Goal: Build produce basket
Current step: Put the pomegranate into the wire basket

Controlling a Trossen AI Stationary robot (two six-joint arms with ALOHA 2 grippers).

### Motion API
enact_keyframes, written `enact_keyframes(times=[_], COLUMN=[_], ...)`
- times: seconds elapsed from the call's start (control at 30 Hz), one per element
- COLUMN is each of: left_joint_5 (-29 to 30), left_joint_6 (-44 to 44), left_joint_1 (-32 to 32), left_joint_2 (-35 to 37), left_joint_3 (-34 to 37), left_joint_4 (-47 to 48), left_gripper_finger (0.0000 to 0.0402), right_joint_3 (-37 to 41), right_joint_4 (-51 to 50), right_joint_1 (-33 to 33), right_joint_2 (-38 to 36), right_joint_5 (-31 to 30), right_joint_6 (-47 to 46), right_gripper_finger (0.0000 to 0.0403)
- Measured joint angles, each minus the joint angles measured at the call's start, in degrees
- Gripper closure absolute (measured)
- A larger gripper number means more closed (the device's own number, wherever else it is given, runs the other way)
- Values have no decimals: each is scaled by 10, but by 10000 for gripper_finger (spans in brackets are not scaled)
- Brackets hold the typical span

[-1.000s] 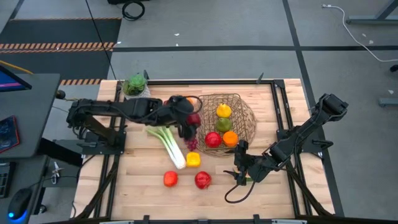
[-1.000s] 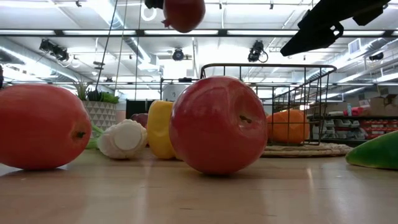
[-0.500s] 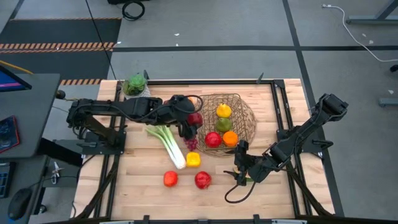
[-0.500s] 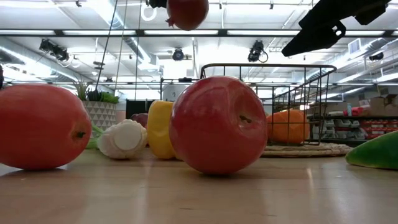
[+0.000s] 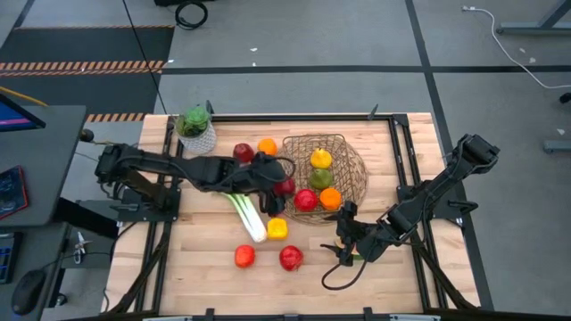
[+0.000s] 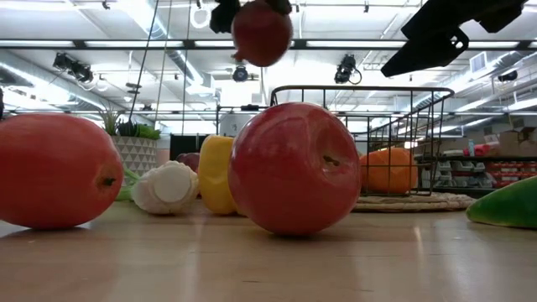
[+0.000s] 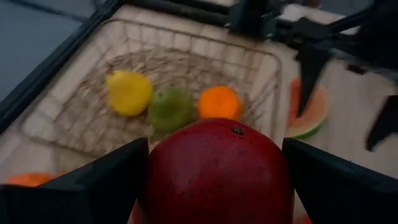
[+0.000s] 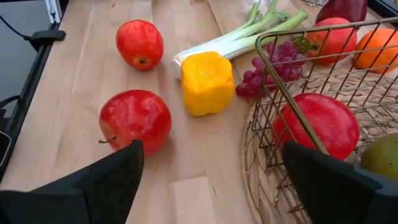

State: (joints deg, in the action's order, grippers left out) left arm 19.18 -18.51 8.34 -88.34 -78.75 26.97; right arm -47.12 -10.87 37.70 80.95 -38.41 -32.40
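Observation:
My left gripper (image 5: 277, 182) hangs just left of the wire basket (image 5: 350, 153), shut on a dark red fruit (image 5: 285, 186) that shows high up in the low view (image 6: 262, 32). The basket holds a yellow fruit (image 5: 320, 159), a green one (image 5: 319, 177), an orange (image 5: 330, 198) and a red apple (image 5: 306, 200). On the table lie the leek (image 5: 245, 212), yellow pepper (image 5: 277, 229), two red apples (image 5: 244, 257) (image 5: 290, 259) and grapes (image 8: 273, 65). My right gripper (image 5: 344, 239) waits open near the watermelon slice (image 7: 305, 115). My left gripper pinches the dark red fruit (image 7: 217, 168) between its two fingers (image 7: 102, 186), one on each side at its widest part. The fruit is lifted clear of the table, above the other produce, with its stem dimple (image 7: 236, 130) turned toward the basket.
A small white pot with a green plant (image 5: 194, 125) stands at the far left corner. A red fruit (image 5: 243, 152) and an orange (image 5: 267, 146) lie on the table left of the basket. Bare wood lies along the near edge (image 5: 196, 276).
My left gripper has carried the dark red fruit toward the table's near edge and a little lower, still shut on it. As the arm shifted, a red fruit and an orange at the far side came into sight.

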Motion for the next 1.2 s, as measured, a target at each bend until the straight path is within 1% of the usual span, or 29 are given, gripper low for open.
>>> enact_keyframes(times=[0.07,0.13,0.23,0.33,0.47,0.6,0.77,0.9,1.0,1.2], left_joint_5=[-14,-29,-58,-115,-196,-236,-244,-243,-234,-233], left_joint_6=[10,12,12,2,-35,-74,-160,-280,-362,-479], left_joint_1=[3,3,-6,-18,-37,-49,-61,-75,-81,-81], left_joint_2=[8,21,41,64,83,87,86,86,86,86], left_joint_3=[31,71,133,188,240,272,278,278,278,277], left_joint_4=[-70,-120,-233,-356,-438,-518,-574,-597,-600,-617], left_gripper_finger=[33,33,33,33,33,33,33,33,33,33], right_joint_3=[0,0,0,0,0,0,0,0,0,0], right_joint_4=[-1,-1,-6,-9,-7,-5,0,2,5,6], right_joint_1=[4,9,16,17,17,17,17,17,17,17], right_joint_2=[0,0,1,1,1,1,1,1,1,1], right_joint_5=[0,0,-8,-10,-10,-11,-12,-12,-12,-12], right_joint_6=[-4,-5,-9,-15,-16,-13,-6,0,7,11], right_gripper_finger=[19,19,19,19,19,19,19,19,19,19])
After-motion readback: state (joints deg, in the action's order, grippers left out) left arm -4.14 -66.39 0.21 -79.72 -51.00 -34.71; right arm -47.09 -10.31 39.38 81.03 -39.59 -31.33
